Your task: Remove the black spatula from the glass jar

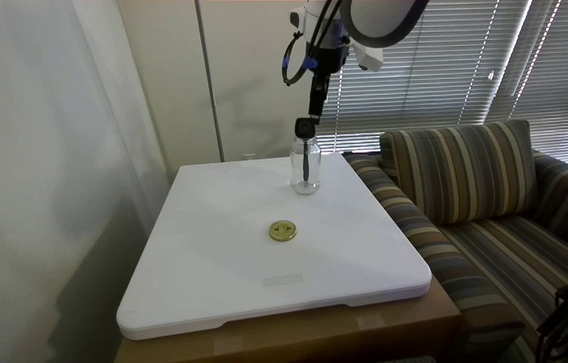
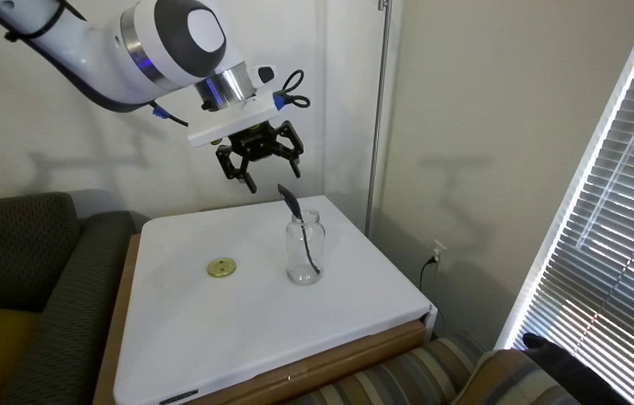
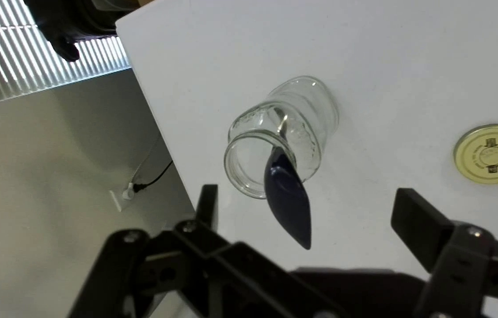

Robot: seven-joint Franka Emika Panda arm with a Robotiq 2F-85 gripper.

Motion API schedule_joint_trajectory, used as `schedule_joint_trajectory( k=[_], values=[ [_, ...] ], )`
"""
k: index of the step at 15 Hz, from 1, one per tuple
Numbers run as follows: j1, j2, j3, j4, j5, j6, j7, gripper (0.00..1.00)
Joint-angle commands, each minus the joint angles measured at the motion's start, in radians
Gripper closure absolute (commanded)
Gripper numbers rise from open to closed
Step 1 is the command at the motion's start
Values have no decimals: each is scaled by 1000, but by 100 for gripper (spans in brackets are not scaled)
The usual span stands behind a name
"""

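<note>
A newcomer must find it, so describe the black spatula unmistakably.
On the white tabletop stands a clear glass jar. Leaning in it, head sticking out, is the black spatula: slim and dark, unlike the jar or round golden lid.

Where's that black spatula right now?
In an exterior view, the black spatula leans in the glass jar, head sticking out the top, right of the gold lid and near the open gripper.

home; likely living room; striped armchair (image 1: 510, 244); window blinds (image 1: 450, 75)
</note>
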Motion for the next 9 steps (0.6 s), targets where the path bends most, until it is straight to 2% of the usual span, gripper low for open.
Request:
schedule_joint_trajectory(
  k=[1, 6, 9],
  values=[
    [9, 13, -12, 21, -12, -2, 14, 0],
    [27, 48, -35, 66, -43, 3, 27, 0],
    [22, 86, -25, 109, -38, -5, -7, 0]
  ],
)
